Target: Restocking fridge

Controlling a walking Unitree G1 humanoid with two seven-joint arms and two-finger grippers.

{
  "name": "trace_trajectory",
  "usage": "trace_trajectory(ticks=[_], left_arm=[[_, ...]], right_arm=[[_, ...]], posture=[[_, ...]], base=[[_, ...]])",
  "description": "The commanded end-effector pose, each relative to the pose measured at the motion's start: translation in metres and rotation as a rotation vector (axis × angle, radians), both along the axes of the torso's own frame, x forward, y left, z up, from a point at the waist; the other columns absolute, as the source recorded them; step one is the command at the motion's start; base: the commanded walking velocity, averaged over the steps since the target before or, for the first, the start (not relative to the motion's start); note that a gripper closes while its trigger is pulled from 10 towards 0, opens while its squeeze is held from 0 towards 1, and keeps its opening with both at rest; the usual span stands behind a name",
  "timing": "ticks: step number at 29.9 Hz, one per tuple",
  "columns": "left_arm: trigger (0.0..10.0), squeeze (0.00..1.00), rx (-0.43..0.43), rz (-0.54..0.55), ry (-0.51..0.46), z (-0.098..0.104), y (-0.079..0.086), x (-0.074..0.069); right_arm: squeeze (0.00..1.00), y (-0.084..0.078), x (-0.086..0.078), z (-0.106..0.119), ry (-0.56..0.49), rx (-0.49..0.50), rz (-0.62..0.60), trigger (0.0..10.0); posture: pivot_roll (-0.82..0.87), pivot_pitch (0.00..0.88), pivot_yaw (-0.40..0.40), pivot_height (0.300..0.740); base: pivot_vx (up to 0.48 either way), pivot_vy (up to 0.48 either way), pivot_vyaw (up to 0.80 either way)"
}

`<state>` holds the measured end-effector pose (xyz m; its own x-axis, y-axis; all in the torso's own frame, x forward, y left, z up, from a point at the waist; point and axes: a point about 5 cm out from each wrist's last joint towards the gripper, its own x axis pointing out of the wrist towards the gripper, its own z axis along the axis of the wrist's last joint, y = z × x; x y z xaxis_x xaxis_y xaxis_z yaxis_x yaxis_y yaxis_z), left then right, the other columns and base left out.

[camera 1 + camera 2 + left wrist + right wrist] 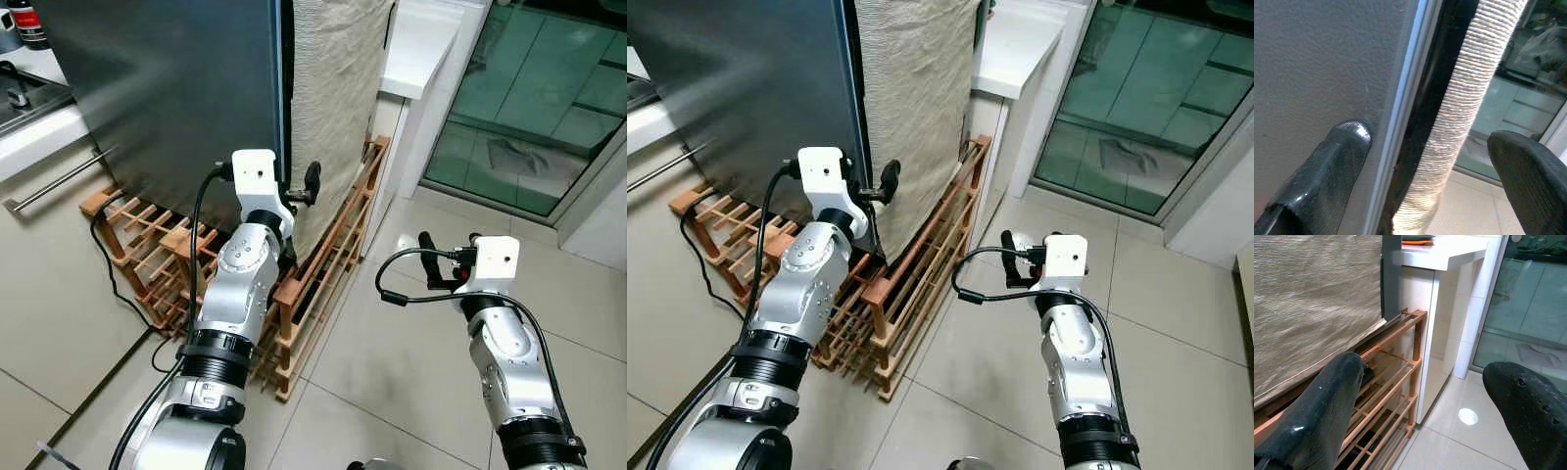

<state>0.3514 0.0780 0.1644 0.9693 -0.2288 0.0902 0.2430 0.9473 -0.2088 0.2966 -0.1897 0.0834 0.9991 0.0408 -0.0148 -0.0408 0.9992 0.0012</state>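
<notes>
The fridge's dark grey door [167, 88] stands shut, and a beige woven cloth [333, 98] covers the fridge's side. My left gripper [297, 191] is open at the door's right edge. In the left wrist view one finger [1347, 147] lies against the door face and the other [1528, 171] is out past the cloth, with the dark door gap [1425, 112] between them. My right gripper [449, 245] hangs open over the floor tiles to the right of the fridge and holds nothing; its wrist view looks toward the cloth [1312, 298] and rack.
A wooden slatted rack [323, 264] runs under and around the fridge. A white counter [416, 49] stands to its right, and a glass sliding door [529, 98] behind that. A black cable [108, 264] trails on the floor at left, below a counter with a bar handle [59, 181].
</notes>
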Motion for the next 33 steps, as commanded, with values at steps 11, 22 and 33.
trace_trajectory(ticks=[11,22,33], left_arm=[[10.0,0.00,-0.019,-0.123,-0.018,0.004,-0.024,-0.005],[10.0,0.00,0.087,-0.116,-0.034,0.008,-0.036,0.010],[10.0,0.00,0.126,-0.154,0.080,-0.001,-0.050,0.027]], right_arm=[[0.00,-0.005,-0.001,0.001,-0.006,-0.005,-0.011,10.0],[0.00,-0.003,-0.001,0.001,-0.005,-0.003,-0.009,10.0],[0.00,-0.002,0.000,0.003,-0.011,-0.008,-0.001,10.0]], posture=[[-0.09,0.000,-0.020,0.735],[-0.10,0.000,-0.021,0.735],[-0.12,0.000,-0.015,0.735]], base=[[0.000,0.000,0.00],[0.000,0.000,0.00],[0.000,0.000,0.00]])
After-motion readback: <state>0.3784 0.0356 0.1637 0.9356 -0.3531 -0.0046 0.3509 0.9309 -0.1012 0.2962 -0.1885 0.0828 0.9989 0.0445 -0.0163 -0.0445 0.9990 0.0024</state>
